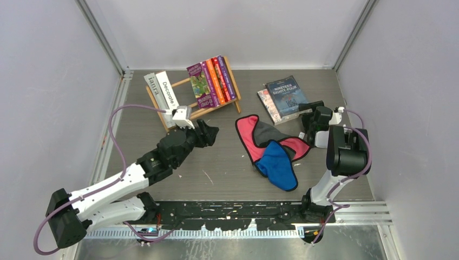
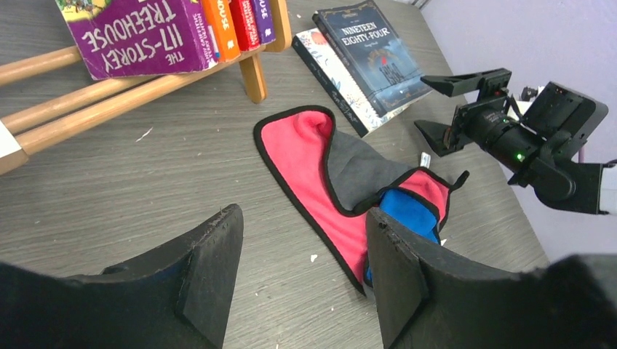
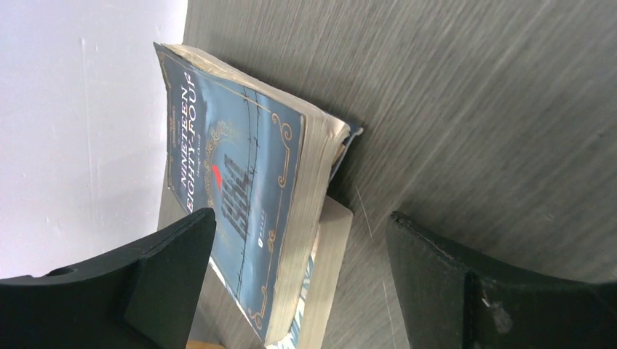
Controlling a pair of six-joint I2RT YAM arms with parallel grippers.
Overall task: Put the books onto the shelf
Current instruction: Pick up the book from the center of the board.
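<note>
Left gripper [image 2: 304,222] and right gripper [image 2: 422,102] gape empty; six books [image 1: 211,81] fill the shelf [image 1: 183,83], two books [image 1: 284,97] lie far right.

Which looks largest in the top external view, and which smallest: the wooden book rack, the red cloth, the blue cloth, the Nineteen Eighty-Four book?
1. wooden book rack
2. red cloth, though partly covered
3. blue cloth and Nineteen Eighty-Four book: they look about alike, so I do not rank them.

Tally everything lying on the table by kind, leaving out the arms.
Paperback and hardback books: 8
Fabric cloths, red, grey, blue: 3
Light-wood slatted book rack: 1
Total: 12
</note>
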